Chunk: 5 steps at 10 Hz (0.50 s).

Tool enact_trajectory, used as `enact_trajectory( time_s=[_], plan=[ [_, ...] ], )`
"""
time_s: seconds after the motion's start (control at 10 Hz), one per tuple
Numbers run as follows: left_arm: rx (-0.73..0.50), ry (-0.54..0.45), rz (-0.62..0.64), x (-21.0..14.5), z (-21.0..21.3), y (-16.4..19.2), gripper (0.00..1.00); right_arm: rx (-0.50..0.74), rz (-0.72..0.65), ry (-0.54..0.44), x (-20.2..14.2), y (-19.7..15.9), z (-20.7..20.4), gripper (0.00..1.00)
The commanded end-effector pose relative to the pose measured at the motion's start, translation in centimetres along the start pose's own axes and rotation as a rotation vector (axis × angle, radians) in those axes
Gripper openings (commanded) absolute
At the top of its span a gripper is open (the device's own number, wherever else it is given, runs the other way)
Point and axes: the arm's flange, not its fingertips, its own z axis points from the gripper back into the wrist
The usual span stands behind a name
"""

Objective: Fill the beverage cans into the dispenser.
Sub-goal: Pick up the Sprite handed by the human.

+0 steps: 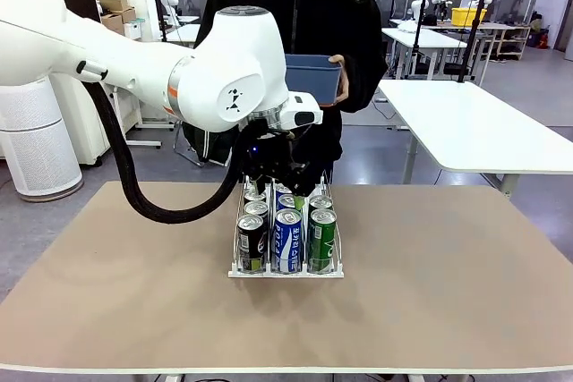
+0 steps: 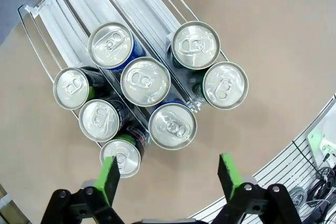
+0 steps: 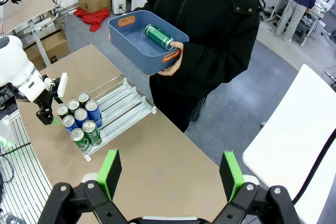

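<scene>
The dispenser [image 1: 238, 267] stands mid-table holding several beverage cans in three lanes. At its front stand a black can [image 1: 252, 243], a blue-and-white can [image 1: 287, 241] and a green can [image 1: 321, 239]. My left gripper [image 1: 279, 191] hovers open above the cans at the front of the rows. From the left wrist view the silver can tops [image 2: 145, 81] lie below my open left gripper [image 2: 169, 174], with nothing between the fingers. My right gripper [image 3: 170, 174] is open and high above the table. One more green can [image 3: 159, 36] lies in the person's blue bin [image 3: 137, 45].
A person stands at the far edge holding the blue bin [image 1: 313, 76] with both hands. The rear half of the dispenser's lanes [image 3: 123, 103] is bare. Bare tabletop [image 1: 448, 266] stretches to both sides of the rack.
</scene>
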Motion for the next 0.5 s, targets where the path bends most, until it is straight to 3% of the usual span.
enact_trajectory(
  time_s=[0.0, 0.3, 0.4],
  plan=[
    [-0.001, 0.003, -0.019, 0.1, 0.0, 0.0, 1.00, 0.007, 0.000, -0.002, -0.1, 0.2, -0.1, 1.00],
    [0.011, 0.040, -0.021, -0.6, 1.5, 0.5, 1.00, 0.007, 0.000, -0.002, -0.1, 0.2, -0.1, 1.00],
    [-0.021, 0.060, -0.144, -0.9, 3.3, 1.5, 1.00, 0.007, 0.000, -0.002, -0.1, 0.2, -0.1, 1.00]
  ],
)
